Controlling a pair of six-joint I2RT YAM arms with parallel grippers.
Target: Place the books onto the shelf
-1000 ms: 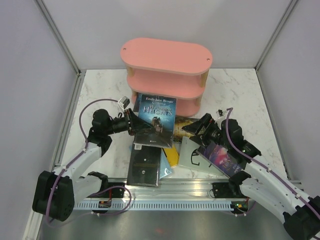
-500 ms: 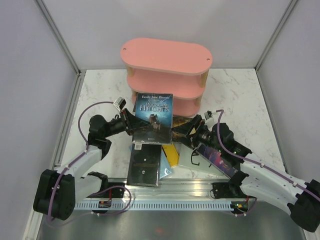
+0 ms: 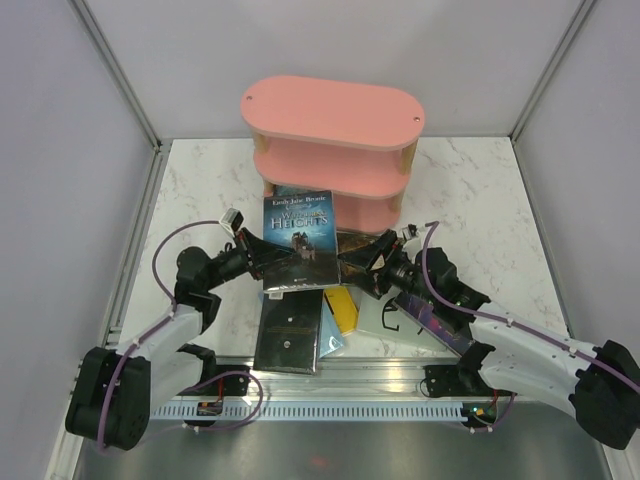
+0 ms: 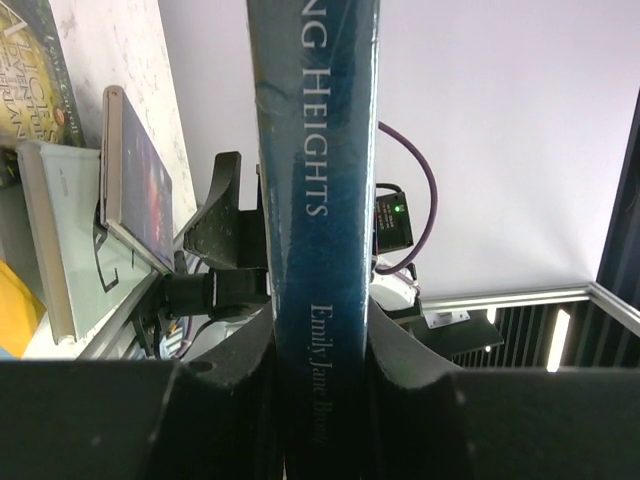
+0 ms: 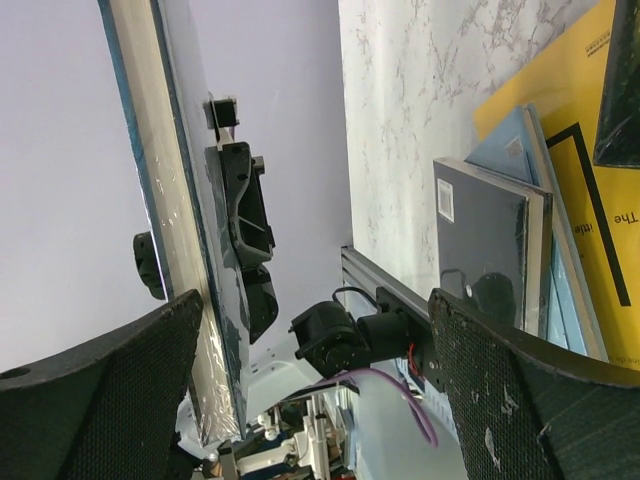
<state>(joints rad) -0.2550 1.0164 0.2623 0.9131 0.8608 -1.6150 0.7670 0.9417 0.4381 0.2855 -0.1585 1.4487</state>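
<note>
The left tool (image 3: 260, 257) is pinching the blue book (image 3: 298, 235) upright. The right tool (image 3: 353, 262) is gaping empty, needing a square bite first.

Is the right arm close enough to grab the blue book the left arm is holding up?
Probably yes. The right gripper is wide open, right beside the free edge of the blue book, with nothing between them. The left gripper pinches only the opposite side.
</note>
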